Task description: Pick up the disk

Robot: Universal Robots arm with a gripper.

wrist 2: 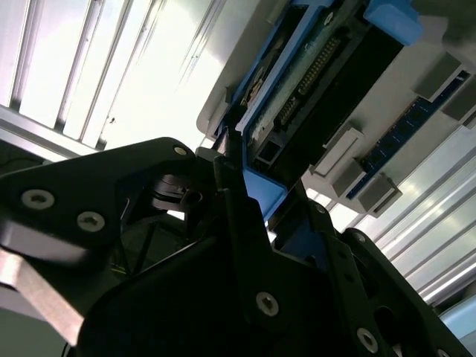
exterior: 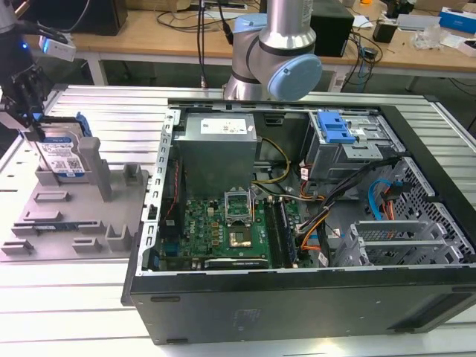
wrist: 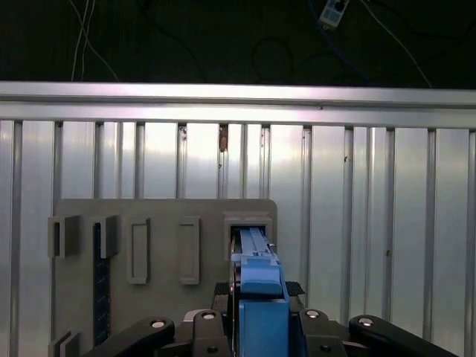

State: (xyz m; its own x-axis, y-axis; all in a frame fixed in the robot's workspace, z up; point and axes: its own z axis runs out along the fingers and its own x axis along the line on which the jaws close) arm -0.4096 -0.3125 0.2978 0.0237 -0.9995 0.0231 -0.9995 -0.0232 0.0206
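claw (exterior: 33,132): clamped on disk (exterior: 63,155) | disk: upright on edge in grey tray (exterior: 67,223), between claw fingers

We counted one disk (exterior: 62,152), one grey tray (exterior: 67,223), one open computer case (exterior: 312,245), and one gripper (exterior: 26,111).

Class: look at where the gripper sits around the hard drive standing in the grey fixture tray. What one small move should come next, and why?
Probably a short straight lift. The gripper sits at the top of the hard drive, its jaws flanking the drive's blue rail in the first wrist view. The drive stands on edge in a slot of the grey fixture tray, so pulling sideways would likely jam it.
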